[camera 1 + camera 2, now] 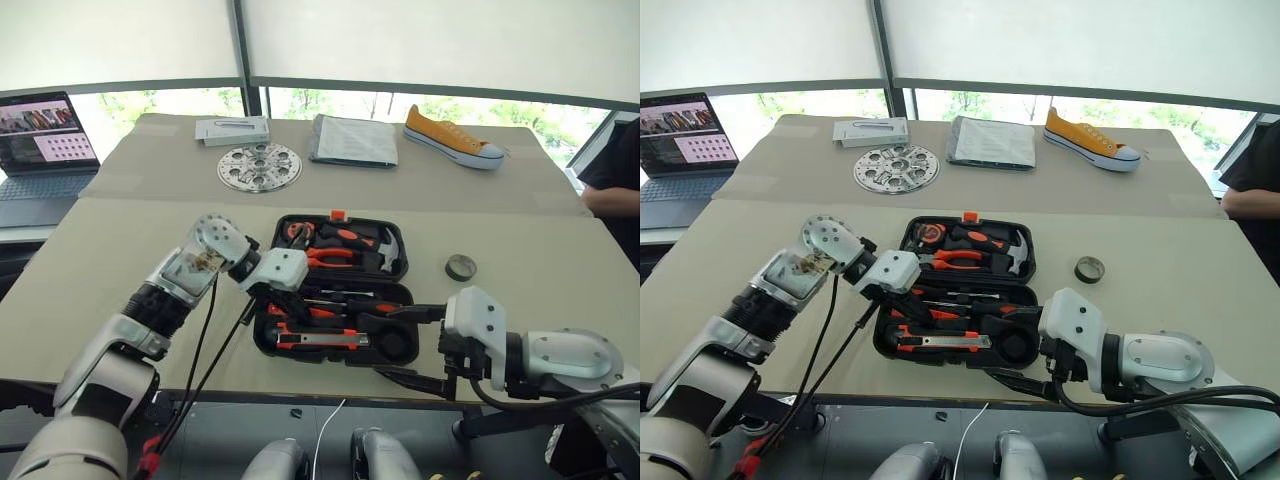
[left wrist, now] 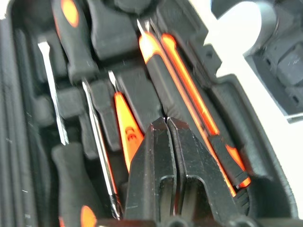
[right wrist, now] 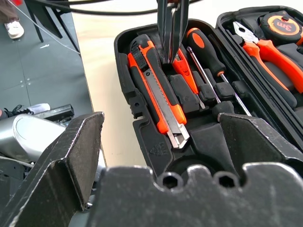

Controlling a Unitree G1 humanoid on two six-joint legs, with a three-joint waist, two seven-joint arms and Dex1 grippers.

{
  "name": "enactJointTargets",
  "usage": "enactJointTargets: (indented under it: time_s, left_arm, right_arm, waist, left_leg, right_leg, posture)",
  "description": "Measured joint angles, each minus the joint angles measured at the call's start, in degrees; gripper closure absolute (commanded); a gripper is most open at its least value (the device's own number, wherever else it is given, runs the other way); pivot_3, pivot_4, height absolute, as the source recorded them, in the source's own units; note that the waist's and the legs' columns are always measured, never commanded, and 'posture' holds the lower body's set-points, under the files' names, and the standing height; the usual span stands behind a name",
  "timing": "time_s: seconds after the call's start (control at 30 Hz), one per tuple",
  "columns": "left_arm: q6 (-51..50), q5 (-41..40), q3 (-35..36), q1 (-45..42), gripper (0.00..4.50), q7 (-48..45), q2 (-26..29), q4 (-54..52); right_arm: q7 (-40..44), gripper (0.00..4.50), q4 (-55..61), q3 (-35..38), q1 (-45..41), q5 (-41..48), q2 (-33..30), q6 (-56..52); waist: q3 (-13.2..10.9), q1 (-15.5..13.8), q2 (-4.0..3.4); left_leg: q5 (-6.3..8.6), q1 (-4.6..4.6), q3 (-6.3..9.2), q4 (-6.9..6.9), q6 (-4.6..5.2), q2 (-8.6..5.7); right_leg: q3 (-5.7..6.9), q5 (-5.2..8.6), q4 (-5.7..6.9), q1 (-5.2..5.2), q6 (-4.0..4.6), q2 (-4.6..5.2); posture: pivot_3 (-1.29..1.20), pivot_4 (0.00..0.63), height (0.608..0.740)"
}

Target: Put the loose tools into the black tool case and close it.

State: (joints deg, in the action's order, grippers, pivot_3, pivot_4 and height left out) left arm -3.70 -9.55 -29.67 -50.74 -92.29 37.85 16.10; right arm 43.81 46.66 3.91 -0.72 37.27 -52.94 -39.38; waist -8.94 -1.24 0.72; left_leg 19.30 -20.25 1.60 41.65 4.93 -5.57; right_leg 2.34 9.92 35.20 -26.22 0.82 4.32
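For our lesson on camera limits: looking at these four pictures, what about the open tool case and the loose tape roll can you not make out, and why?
- Black hard-plastic tool case: in the left eye view the left gripper covers part of the near half.
- Round recess at that half's corner: the right gripper's body cuts it off in the right wrist view.
- Slim orange tester screwdriver: the shut fingers hide its lower end in the left wrist view.
- Dark grey tape roll: too small for markings.

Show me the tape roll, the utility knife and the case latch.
tape roll (image 1: 461, 267), left eye view: top of its ring, on the table.
utility knife (image 3: 158, 92), right wrist view: middle of its body, in the case.
orange latch (image 1: 338, 214), left eye view: its top face.
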Motion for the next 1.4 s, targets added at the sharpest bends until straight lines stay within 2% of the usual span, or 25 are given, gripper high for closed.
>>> enactJointTargets:
  time_s: [0.6,0.93,1.03,1.17,1.23,1.33,1.4]
  left_arm:
    - [13.0,5.0,-0.4,3.6,4.39,0.7,-0.6,0.2]
    - [18.5,8.0,-0.1,4.1,4.39,1.7,-2.3,3.5]
    - [11.9,5.7,1.3,4.7,3.7,1.5,-2.1,2.1]
    - [-4.2,-6.2,1.8,7.3,2.29,0.2,5.3,-6.0]
    - [-12.5,-14.0,6.7,7.5,1.62,0.0,9.8,-11.2]
    - [-17.5,-19.3,15.6,8.6,0.51,2.7,10.5,-13.3]
    - [-17.8,-20.2,20.3,10.6,0.06,5.8,10.2,-13.4]
  right_arm:
    - [-0.3,0.0,0.0,0.0,0.0,0.0,0.1,0.0]
    - [-0.6,0.0,0.0,0.0,-0.3,0.0,0.5,-0.2]
    - [-0.5,0.0,-0.1,0.1,-0.3,0.1,0.5,-0.3]
    - [0.4,0.0,-2.1,3.7,-0.1,1.3,-0.5,-0.7]
    - [2.0,0.0,-5.0,7.2,-0.3,2.4,-2.1,-1.4]
    - [5.5,0.0,-11.3,9.0,-2.6,2.2,-5.5,-1.6]
    - [8.0,0.0,-17.4,8.8,-6.3,0.7,-7.5,-0.7]
  waist:
    - [0.1,-0.2,-0.07]
    - [0.5,-0.5,-0.37]
    - [0.5,-0.5,-0.36]
    - [0.3,0.4,-0.2]
    - [0.3,0.6,-0.17]
    - [0.3,0.5,-0.21]
    - [0.3,0.5,-0.23]
  left_leg:
    - [0.0,0.05,0.0,0.0,0.0,0.0]
    - [0.02,0.09,0.0,0.02,0.03,0.01]
    - [0.03,0.07,-0.01,0.03,0.06,0.01]
    - [0.05,-0.03,0.0,0.02,0.09,0.02]
    - [0.05,0.0,0.0,0.01,0.09,0.03]
    - [0.05,0.04,-0.01,0.01,0.08,0.03]
    - [0.05,0.08,-0.06,0.01,0.08,0.03]
  right_leg:
    - [-0.01,0.0,-0.03,0.07,0.0,0.01]
    - [-0.01,-0.01,-0.04,0.16,-0.03,0.02]
    - [-0.03,-0.02,-0.04,0.12,-0.05,-0.01]
    - [-0.04,-0.02,0.05,-0.08,-0.04,-0.08]
    - [-0.03,-0.02,0.01,-0.04,-0.03,-0.07]
    - [-0.03,-0.02,-0.09,0.05,-0.04,-0.05]
    - [-0.05,-0.02,-0.09,0.06,-0.04,-0.05]
  posture:
    - [0.0,0.15,0.74]
    - [0.0,0.15,0.74]
    - [0.0,0.15,0.74]
    - [0.0,0.15,0.74]
    - [0.0,0.15,0.74]
    - [0.0,0.15,0.74]
    - [0.0,0.15,0.74]
